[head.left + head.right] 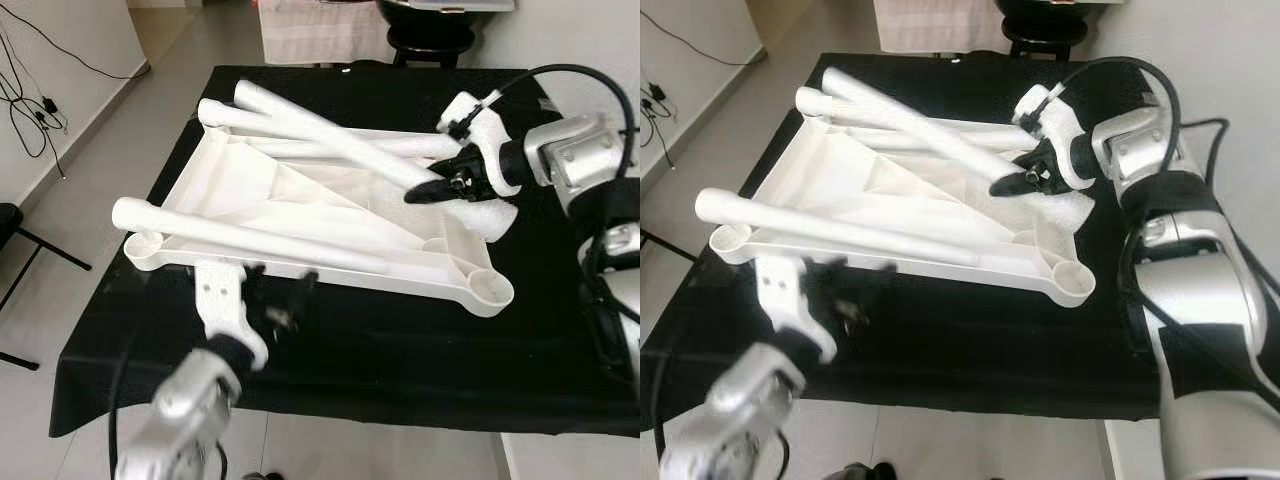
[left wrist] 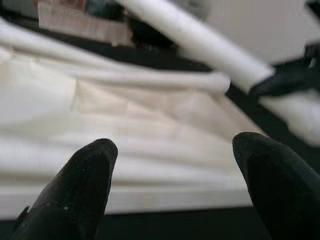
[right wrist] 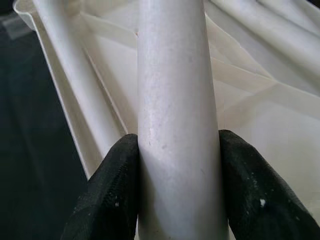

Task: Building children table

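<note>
An upturned white plastic table top (image 1: pixel 400 283) lies on the black-covered table. Several white tubular legs rest across it. One leg (image 1: pixel 320 132) runs diagonally from the back left, and my right gripper (image 1: pixel 428 191) is shut on its near end; the right wrist view shows both black pads pressed against that leg (image 3: pixel 175 75). Another leg (image 1: pixel 240 235) lies along the front of the top, pointing left. My left gripper (image 1: pixel 278 292) hovers open just before the top's front rim, blurred, with nothing between its fingers (image 2: pixel 85 185).
The black cloth (image 1: pixel 350 350) has bare room in front of and right of the white top, with the table's front edge close behind my left arm. A dark stool (image 1: pixel 430 40) stands behind the table. Cables (image 1: pixel 30 100) hang against the wall and a black chair stands on the floor to the left.
</note>
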You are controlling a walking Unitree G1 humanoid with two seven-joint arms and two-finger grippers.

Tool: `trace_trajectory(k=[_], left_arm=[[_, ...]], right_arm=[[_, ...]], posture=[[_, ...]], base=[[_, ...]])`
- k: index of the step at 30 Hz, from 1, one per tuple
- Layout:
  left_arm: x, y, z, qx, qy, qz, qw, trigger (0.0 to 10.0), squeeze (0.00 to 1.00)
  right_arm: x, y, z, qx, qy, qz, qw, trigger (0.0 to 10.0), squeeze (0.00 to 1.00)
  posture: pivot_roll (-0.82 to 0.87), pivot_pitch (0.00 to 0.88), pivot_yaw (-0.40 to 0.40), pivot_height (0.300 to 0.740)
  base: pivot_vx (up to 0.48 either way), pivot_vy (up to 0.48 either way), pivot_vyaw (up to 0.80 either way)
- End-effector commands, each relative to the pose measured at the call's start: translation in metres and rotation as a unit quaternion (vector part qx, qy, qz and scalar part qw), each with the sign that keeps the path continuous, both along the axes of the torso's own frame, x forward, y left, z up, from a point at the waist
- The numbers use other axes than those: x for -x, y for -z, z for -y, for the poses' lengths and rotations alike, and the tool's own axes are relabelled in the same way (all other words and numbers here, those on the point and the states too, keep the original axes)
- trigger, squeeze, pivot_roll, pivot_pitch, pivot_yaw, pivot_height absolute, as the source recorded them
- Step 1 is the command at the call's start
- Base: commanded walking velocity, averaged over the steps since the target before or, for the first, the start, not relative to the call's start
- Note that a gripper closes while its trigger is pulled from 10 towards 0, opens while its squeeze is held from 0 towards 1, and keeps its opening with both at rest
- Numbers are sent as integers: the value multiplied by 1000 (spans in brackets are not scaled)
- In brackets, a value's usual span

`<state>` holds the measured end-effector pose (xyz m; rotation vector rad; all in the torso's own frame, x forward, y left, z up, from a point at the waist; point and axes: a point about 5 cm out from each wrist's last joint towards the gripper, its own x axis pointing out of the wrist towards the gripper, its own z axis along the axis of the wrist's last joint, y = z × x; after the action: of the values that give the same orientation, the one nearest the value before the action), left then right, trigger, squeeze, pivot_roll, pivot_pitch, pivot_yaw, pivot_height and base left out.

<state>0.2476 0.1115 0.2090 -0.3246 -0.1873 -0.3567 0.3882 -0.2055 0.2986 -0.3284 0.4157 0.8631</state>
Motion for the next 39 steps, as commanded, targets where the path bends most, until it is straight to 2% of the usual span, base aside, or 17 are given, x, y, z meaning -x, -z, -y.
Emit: trace_trajectory(k=[1, 3, 7, 10, 11, 13, 14, 15, 17, 18, 23, 25, 28, 29, 32, 38, 39], left_arm=[[-3, -3, -3, 24, -3, -7, 1000, 10000, 0], [-13, -25, -12, 70, -8, 21, 997, 10000, 0], [-14, -28, -13, 77, -8, 23, 997, 10000, 0], [-29, -45, -30, 141, -15, 26, 989, 10000, 0], [-35, -46, -35, 151, -17, 14, 988, 10000, 0], [-39, -46, -37, 155, -17, 4, 988, 10000, 0], [-43, -47, -39, 161, -14, -2, 987, 10000, 0], [-49, -52, -41, 183, -9, -5, 983, 10000, 0], [-52, -54, -41, 192, -9, -6, 981, 10000, 0], [-57, -57, -42, 201, -9, -8, 979, 10000, 0], [-62, -62, -43, 209, -2, -11, 978, 10000, 0], [-68, -73, -43, 209, 13, -3, 978, 10000, 0], [-70, -78, -42, 208, 20, 0, 978, 10000, 0], [-69, -83, -37, 205, 47, 6, 978, 10000, 0], [-63, -88, -22, 186, 102, 17, 977, 10000, 0], [-57, -88, -11, 177, 138, 22, 974, 10000, 0], [-48, -82, -3, 153, 158, 21, 975, 10000, 0]], right_arm=[[1, 4, -10, -35, -9, 1, 999, 10000, 0], [5, 21, -27, -89, -1, -5, 996, 10000, 0], [5, 23, -28, -95, 3, -4, 996, 10000, 0], [11, 22, -45, -202, -4, 6, 979, 10000, 0], [13, 20, -49, -225, -9, 22, 974, 10000, 0], [15, 19, -50, -235, -11, 34, 971, 10000, 0], [18, 17, -54, -238, -16, 58, 969, 0, 0], [26, 16, -61, -242, -34, 87, 966, 0, 0], [31, 17, -66, -241, -50, 90, 965, 0, 0], [39, 18, -74, -232, -74, 97, 965, 10000, 0], [47, 18, -80, -224, -88, 104, 965, 10000, 0], [54, 22, -87, -214, -102, 105, 966, 10000, 0], [56, 23, -89, -212, -106, 105, 966, 10000, 0], [59, 26, -92, -210, -109, 104, 966, 10000, 0], [61, 29, -95, -210, -103, 102, 967, 10000, 0], [60, 29, -96, -214, -91, 101, 967, 10000, 0], [51, 24, -91, -237, -55, 93, 966, 10000, 0]], posture=[[-132, 102, 34, 740], [-132, 98, 39, 740], [-132, 98, 39, 740], [-123, 83, 45, 740], [-119, 78, 44, 740], [-119, 78, 44, 740], [-116, 72, 42, 740], [-115, 68, 44, 740], [-115, 67, 45, 740], [-117, 65, 45, 740], [-116, 63, 46, 740], [-119, 60, 52, 740], [-119, 60, 52, 740], [-119, 60, 52, 740], [-118, 59, 61, 740], [-120, 61, 61, 740], [-111, 62, 52, 740]], base=[[0, 0, 0], [0, 0, 0], [0, 0, 0], [0, 0, 0], [0, 0, 0], [0, 0, 0], [0, 0, 0], [0, 0, 0], [0, 0, 0], [0, 0, 0], [0, 0, 0], [0, 0, 0], [0, 0, 0], [0, 0, 0], [0, 0, 0], [0, 0, 0], [0, 0, 0]])
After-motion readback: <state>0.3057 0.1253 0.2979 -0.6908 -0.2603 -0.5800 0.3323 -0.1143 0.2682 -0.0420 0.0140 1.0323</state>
